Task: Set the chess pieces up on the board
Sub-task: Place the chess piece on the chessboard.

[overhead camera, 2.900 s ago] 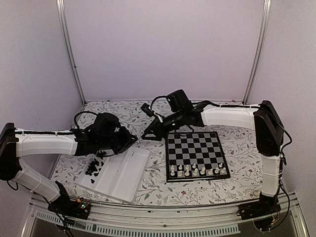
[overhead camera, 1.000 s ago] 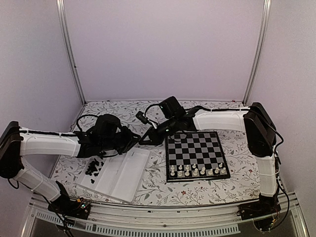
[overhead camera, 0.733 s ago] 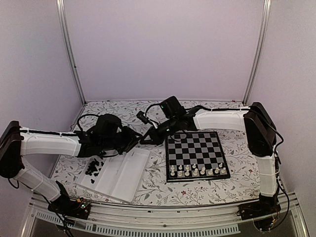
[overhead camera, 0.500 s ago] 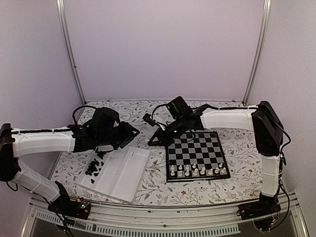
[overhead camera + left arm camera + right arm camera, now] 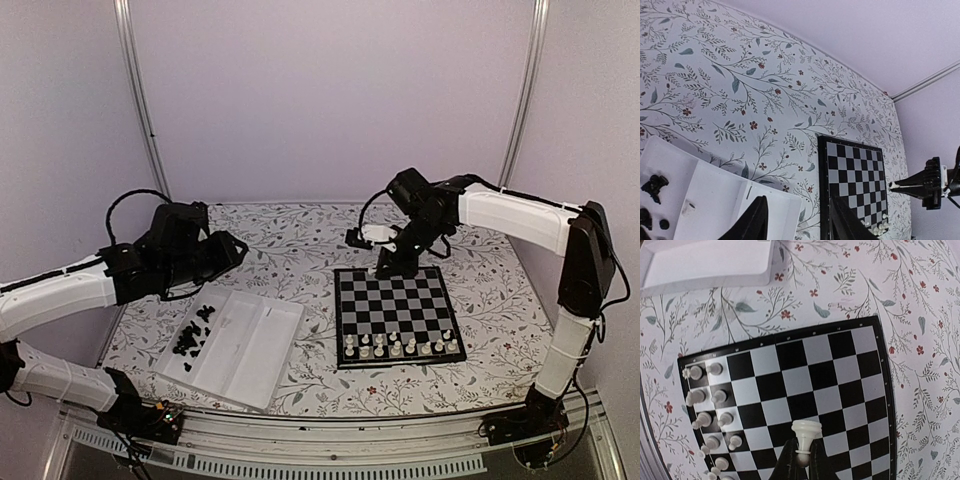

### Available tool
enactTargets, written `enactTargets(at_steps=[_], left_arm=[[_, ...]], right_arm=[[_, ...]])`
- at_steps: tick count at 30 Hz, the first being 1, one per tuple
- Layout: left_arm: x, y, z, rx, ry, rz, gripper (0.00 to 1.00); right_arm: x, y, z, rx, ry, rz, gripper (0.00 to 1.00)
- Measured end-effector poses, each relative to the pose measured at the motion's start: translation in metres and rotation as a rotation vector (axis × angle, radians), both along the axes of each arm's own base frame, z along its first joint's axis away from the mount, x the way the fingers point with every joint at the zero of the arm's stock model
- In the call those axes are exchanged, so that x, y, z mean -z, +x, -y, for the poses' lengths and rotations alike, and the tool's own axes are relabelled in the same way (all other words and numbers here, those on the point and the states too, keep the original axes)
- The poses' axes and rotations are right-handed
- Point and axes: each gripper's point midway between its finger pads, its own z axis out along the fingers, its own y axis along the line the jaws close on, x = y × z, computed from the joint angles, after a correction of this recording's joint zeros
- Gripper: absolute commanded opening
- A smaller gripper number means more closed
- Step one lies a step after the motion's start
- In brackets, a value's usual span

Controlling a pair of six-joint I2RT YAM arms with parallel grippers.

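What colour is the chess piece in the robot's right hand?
Cream-white. The chess piece in the right hand shows best in the right wrist view.

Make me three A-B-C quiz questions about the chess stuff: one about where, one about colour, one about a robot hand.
1. Where do the black pieces lie? A in a cup; B in the white tray; C in a bag.
2. What colour is the piece in the right gripper? A red; B black; C white.
3. How is the left gripper? A open, empty; B shut on a pawn; C holding a cup.
1 B, they sit in the tray's left end. 2 C, the pinched piece is cream-white. 3 A, nothing sits in its wide gap.
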Motion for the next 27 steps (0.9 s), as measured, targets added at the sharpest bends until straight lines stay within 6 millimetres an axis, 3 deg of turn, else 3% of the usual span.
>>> enactTargets(at_steps=[7,13,18,27], left_arm=[[-0.003,-0.001,-0.02,0.017,0.161,0.052,0.47],[-0.013,-0.004,-0.026,0.033,0.197,0.094,0.48],[-0.011,-0.005,-0.026,0.043,0.209,0.097,0.48],[-0.005,-0.007,-0.026,0.054,0.215,0.086,0.48]], right_arm=[[0.026,-0.017,0.055,-0.089,-0.299,-0.033,0.04],[0.056,-0.028,0.094,-0.13,-0.517,-0.117,0.05],[0.066,-0.029,0.113,-0.137,-0.625,-0.136,0.05],[0.087,-0.032,0.125,-0.145,-0.704,-0.19,0.09]])
